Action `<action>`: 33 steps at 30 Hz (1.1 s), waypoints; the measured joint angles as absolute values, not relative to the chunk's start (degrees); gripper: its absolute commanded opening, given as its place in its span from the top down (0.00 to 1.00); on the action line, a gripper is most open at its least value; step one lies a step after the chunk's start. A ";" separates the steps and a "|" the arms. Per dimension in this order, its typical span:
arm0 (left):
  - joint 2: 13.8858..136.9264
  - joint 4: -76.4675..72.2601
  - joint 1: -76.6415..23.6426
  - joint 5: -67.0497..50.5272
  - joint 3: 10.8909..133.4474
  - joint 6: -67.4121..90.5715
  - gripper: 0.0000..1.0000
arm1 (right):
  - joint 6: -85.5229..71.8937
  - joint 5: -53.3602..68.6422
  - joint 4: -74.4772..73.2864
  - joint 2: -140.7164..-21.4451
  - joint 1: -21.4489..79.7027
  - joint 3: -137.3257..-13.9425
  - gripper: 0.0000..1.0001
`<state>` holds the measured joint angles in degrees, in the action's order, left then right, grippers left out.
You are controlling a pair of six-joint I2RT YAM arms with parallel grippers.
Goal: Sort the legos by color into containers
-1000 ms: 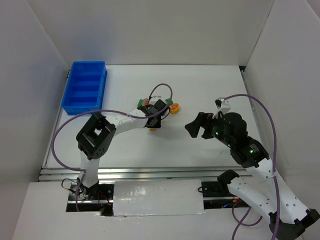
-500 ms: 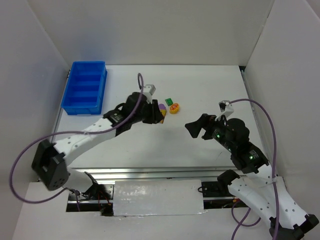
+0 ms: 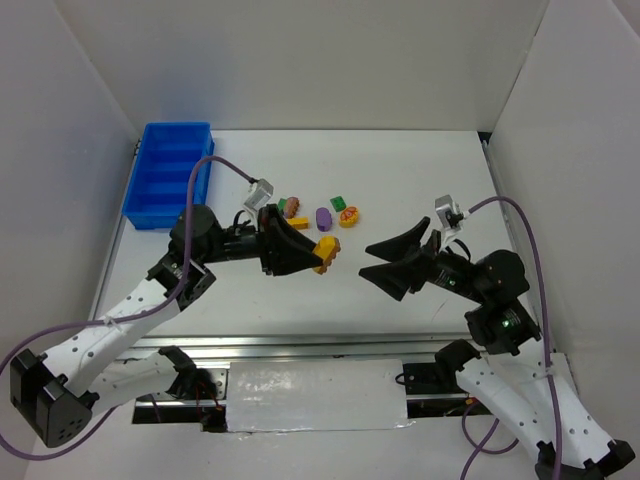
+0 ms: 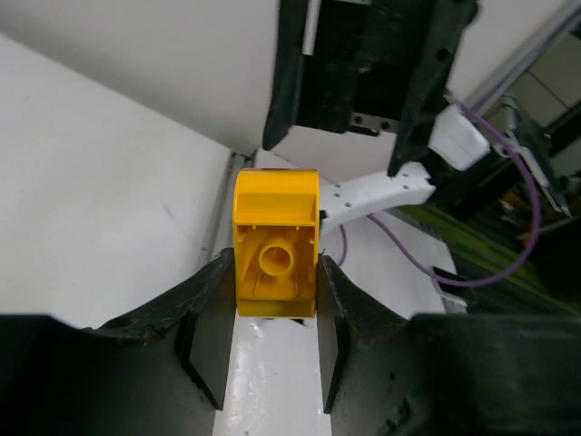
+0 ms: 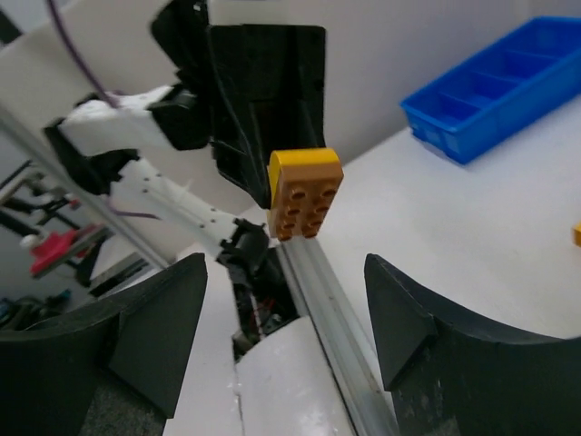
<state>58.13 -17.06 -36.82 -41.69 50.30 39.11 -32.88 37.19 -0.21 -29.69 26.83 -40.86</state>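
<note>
L fingers (image 4: 211, 338) pinch yellow lego (image 4: 276, 243); R fingers (image 5: 152, 325) apart, empty.

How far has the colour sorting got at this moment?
Done: nothing visible; the blue bin looks empty in every compartment. In hand: the left claw grips an orange-yellow block in the air, facing the open right claw, which isn't touching it. Left: the purple oval, two green pieces, small yellow brick, yellow-and-red round piece and pinkish-brown lump lie loose on the table, plus binning the held block.

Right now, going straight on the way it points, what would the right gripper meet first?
Probably the yellow block held in the left gripper, dead ahead of the right gripper; gap unclear.
</note>
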 measured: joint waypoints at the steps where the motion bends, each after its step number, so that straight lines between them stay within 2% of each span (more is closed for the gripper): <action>1: 57.54 -19.00 -36.80 -43.48 49.67 39.75 1.00 | -34.33 38.89 2.52 -30.20 26.85 -40.84 0.25; 7: 56.75 -27.16 -36.77 -49.28 47.94 44.88 1.00 | -42.19 45.01 16.29 -36.29 27.35 -39.83 0.26; 19: 56.73 -26.92 -36.77 -49.95 47.94 45.19 1.00 | -42.57 40.91 18.65 -42.61 36.49 -40.18 0.26; 26: 56.80 -26.39 -36.77 -49.76 47.94 45.30 1.00 | -42.48 38.94 20.12 -43.59 38.89 -40.18 0.43; 29: 56.88 -26.83 -36.77 -49.80 47.94 45.36 1.00 | -42.59 37.85 20.84 -44.53 39.07 -40.18 0.58; 33: 56.90 -26.98 -36.49 -49.58 47.94 45.50 1.00 | -42.54 37.45 21.93 -45.17 39.24 -40.18 0.55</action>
